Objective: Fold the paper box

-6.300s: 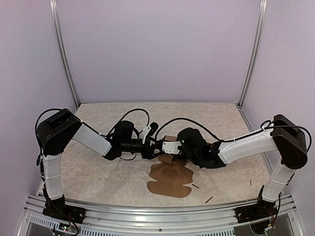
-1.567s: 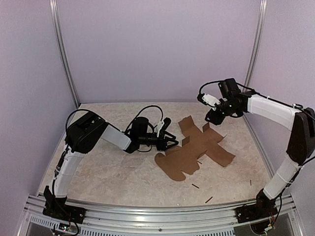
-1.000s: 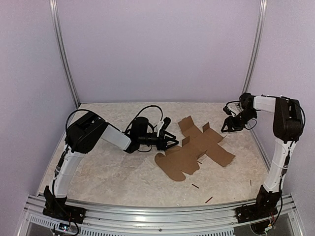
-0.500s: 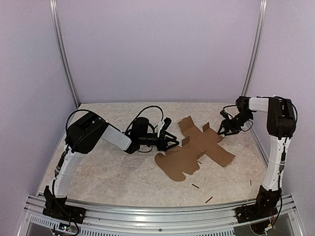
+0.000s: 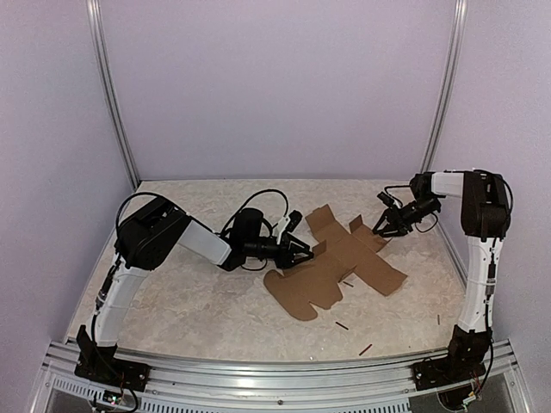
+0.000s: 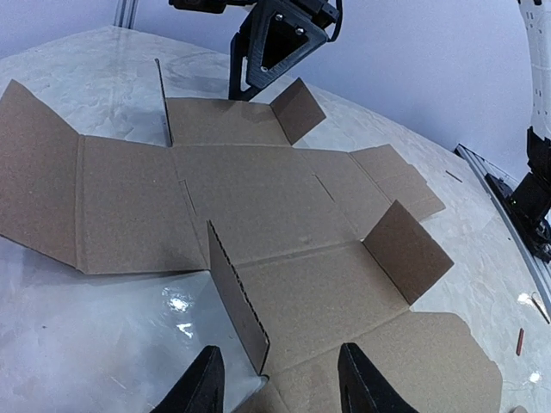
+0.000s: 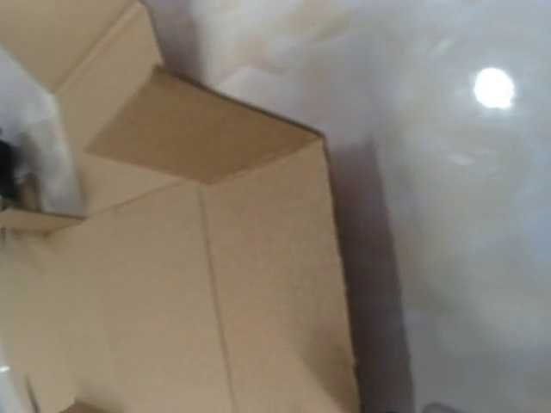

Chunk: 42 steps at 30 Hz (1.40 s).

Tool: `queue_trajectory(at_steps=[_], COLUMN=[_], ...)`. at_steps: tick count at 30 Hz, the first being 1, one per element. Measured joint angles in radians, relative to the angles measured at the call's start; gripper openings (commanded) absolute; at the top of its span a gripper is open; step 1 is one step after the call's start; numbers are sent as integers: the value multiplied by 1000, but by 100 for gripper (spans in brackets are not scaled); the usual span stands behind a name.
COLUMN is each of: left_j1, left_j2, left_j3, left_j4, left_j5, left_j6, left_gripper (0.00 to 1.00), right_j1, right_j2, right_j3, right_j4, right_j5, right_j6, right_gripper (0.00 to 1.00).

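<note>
- The left pincer (image 6: 277, 380) has its two dark fingers spread and empty. The near end of an upright flap (image 6: 234, 297) stands between them, not visibly touched.
- The right pincer (image 5: 381, 227) sits low at the far right corner of the sheet. Its jaws look spread and nothing shows in them.
- The paper box (image 5: 336, 262) is a brown die-cut sheet lying almost flat in the middle of the surface (image 5: 189, 292), between the two pincers. A few small flaps tilt upward.
- Judged step: folding has hardly started, and no walls are up.
- The next move likely calls for closing on that flap, or pushing it over along its crease, while the other arm steadies the sheet.
- Hard to make out: the right wrist view is blurred, showing close cardboard, bare surface and no fingers, so contact there cannot be told.
</note>
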Motion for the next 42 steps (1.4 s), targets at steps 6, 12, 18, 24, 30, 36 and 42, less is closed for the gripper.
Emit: queue_trajectory(at_steps=[6,12,18,24,30,36,42], left_j1=[-10,-10,-10,-10,-10,-27,-67], left_j2=[9,11,11,19,17,-101,-196], left_j3=[6,10,10,23,0,-142,-39], left_j4=[-18,-19,-19,-19,16,-24,-317], left_j5=[-9,-16,-22,-24,-60,-196,-338], left_j6=[7,8,10,9,10,30,55], left_gripper=[44,44,44,42,47,56,55], right_j1=[6,48,117,134,136,136,136], right_j2=[-11,-27,-39,-80,-89,-90,-111], right_j3=[-12,-24,-24,-24,-24,-23,-23], right_j4=[-24,-26,-27,-28,-31,-33,-32], right_j5=[-74,-93,-111,-129,-130,-106,-61], right_j6=[-11,-11,-8,-8,-8,-8,-8], right_gripper=[44,38,34,33,34,36,37])
